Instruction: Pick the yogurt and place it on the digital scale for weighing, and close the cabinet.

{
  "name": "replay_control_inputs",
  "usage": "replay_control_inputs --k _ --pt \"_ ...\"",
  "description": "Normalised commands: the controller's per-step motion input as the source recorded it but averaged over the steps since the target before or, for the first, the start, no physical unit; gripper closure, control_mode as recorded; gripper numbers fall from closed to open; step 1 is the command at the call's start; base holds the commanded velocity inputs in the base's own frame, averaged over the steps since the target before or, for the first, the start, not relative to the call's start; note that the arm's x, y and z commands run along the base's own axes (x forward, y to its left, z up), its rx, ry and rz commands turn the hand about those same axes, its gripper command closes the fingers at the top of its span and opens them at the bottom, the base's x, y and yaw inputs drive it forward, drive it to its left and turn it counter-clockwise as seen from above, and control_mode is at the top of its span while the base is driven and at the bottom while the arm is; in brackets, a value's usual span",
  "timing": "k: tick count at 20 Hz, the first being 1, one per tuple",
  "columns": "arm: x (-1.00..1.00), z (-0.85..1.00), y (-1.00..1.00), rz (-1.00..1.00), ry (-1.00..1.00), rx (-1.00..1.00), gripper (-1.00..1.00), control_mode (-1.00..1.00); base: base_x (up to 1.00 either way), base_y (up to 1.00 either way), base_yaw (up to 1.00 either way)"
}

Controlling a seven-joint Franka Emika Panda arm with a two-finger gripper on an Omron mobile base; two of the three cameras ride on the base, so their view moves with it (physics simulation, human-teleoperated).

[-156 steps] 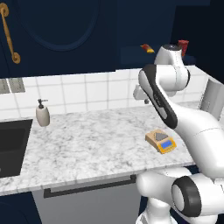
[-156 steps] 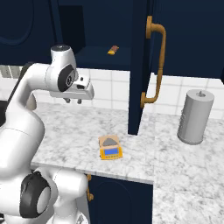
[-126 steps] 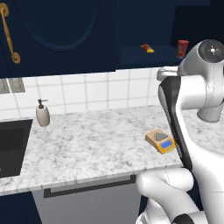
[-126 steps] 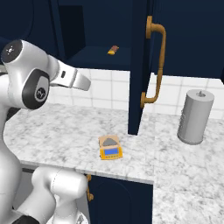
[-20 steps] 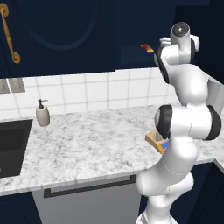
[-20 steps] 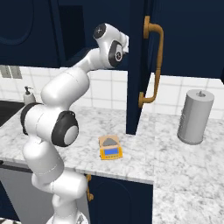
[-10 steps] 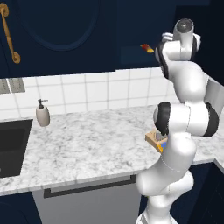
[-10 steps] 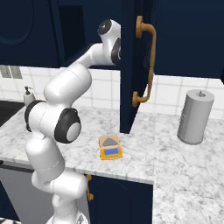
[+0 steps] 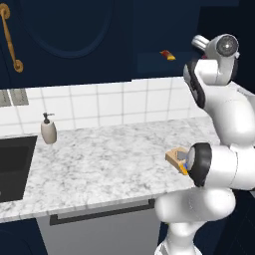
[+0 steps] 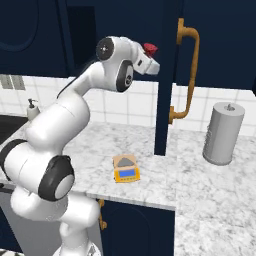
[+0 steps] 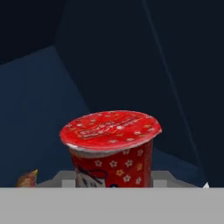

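One red cup, the yogurt (image 11: 111, 146), stands directly in front of the gripper (image 10: 151, 64) in the hand view, upright on the dark shelf of the cabinet (image 10: 167, 75). Its flat red lid has a paler rim under it, and small flowers are printed on the side. The fingertips are hidden in this view, so I cannot tell if the gripper is wide or narrow, or if it touches the cup. In the right base view the red top of the yogurt (image 10: 149, 48) shows just above and behind the white hand, very near to it.

To the side of the gripper in that view, the navy cabinet door stands open and edge-on, with its curved brass handle (image 10: 187, 75). Far below the gripper, on the marble counter (image 10: 100, 145), lies the digital scale (image 10: 125, 168), with the grey platform and the blue display facing up and nothing on it. In the left base view the scale (image 9: 176, 157) is partly behind the white arm. A flat red-and-yellow packet (image 9: 167, 55) lies on the shelf, beside the hand and apart from it. A grey cylinder (image 10: 223, 133) and a white soap dispenser (image 9: 48, 129) stand on the counter, both well apart from the gripper.
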Motion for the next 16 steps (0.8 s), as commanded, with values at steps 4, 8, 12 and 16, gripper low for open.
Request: replay_control_inputs --k 4,8,12,16 --pt "-1.0 0.0 0.28 0.0 -0.22 0.09 1.0 -1.0 0.0 0.0 0.0" --pt "-1.0 0.14 0.67 0.0 -0.12 0.0 1.0 -1.0 0.0 0.0 0.0" --pt "-1.0 0.17 0.59 0.02 -0.13 0.0 1.0 -1.0 0.0 0.0 0.0" --pt "-1.0 0.01 0.21 0.19 -0.12 0.0 1.0 -1.0 0.0 0.0 0.0"
